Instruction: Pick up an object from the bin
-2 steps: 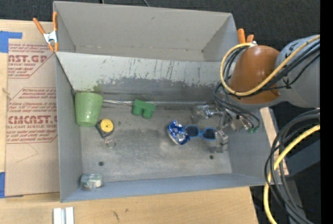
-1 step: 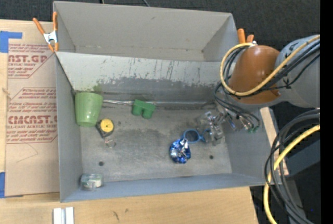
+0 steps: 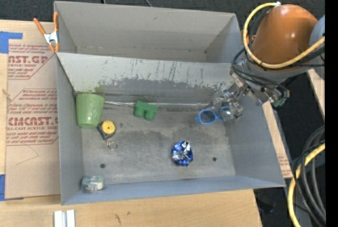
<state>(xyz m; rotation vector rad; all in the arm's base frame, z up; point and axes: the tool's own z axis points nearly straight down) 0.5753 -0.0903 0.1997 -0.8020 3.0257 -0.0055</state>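
The grey metal bin [image 3: 148,41] has a scuffed floor with a few loose things spread over it. The arm, under its orange cover [image 3: 285,33] (ringed by yellow cable), comes over the rim on the side of the bin opposite the green cup [image 3: 88,110]. That cup is the largest thing on the floor. It lies tipped against the left wall with its mouth turned towards the back wall.

The gripper [image 3: 231,107] is low in the bin, far to the right of the cup and about level with it, close to the right wall. Whether it is released or clenched cannot be told from here. Its tip is just beside the right end of a small blue plastic loop [image 3: 207,116], which lies on the floor between the gripper and the cup, well apart from the cup. Whether the two touch is unclear.

A crumpled blue-and-white wrapper [image 3: 182,153] lies to the right of the cup and nearer the front wall. A small green block [image 3: 144,110] sits near the cup's right, level with it. A greyish lump [image 3: 93,183] rests straight in front of the cup, in the front corner. A yellow disc [image 3: 107,128] lies just beside the cup's lower right edge.
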